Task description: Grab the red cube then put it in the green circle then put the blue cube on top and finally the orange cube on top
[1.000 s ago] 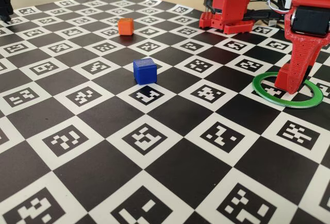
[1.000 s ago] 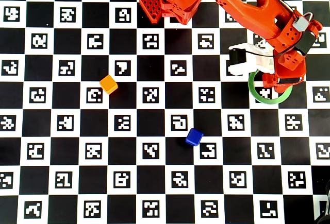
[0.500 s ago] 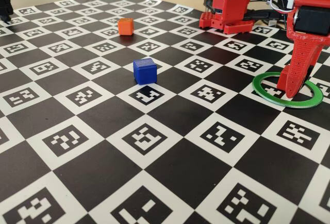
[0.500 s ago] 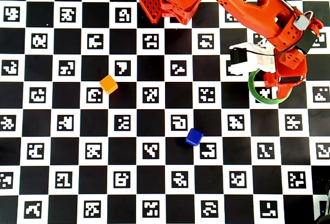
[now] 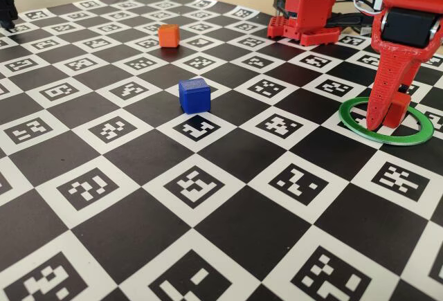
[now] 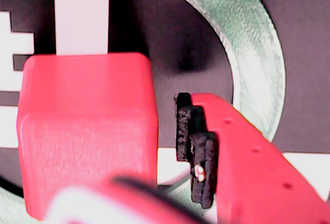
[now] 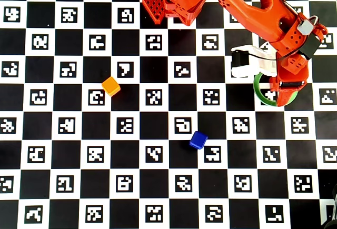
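While the red cube rests inside the green circle, the tool stands over it with its jaws apart, one finger clear of the cube's side. Well apart from it lie the blue cube and, farther still, the orange cube.

Arm: red 3D-printed plastic links, rounded shells with layer lines visible in the fixed view; red perforated base block at the board's top edge; black servo bodies set in the joints; white plastic wrist-camera mount with a thin black cable; grey and black fittings on the forearm; red tapered two-finger gripper; the finger carries a black ridged pad and small screw holes in the wrist view.
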`<state>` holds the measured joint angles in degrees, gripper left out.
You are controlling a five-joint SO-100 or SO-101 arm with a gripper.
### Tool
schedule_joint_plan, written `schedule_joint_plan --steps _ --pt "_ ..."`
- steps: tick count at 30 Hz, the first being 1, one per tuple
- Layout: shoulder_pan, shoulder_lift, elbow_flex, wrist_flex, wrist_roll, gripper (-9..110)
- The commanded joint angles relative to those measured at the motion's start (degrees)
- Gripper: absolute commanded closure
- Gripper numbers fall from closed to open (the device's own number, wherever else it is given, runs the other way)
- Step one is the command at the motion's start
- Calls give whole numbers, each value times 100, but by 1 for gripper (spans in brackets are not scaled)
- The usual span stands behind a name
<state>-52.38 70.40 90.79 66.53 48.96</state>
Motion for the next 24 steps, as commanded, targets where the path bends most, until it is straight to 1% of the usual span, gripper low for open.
schedule_joint_plan --steps 1,17,24 --pt "-18 483 -598 290 -123 63" --pt "149 1362 -1547 1600 -650 63" --pt "721 1485 -2180 2426 -967 63"
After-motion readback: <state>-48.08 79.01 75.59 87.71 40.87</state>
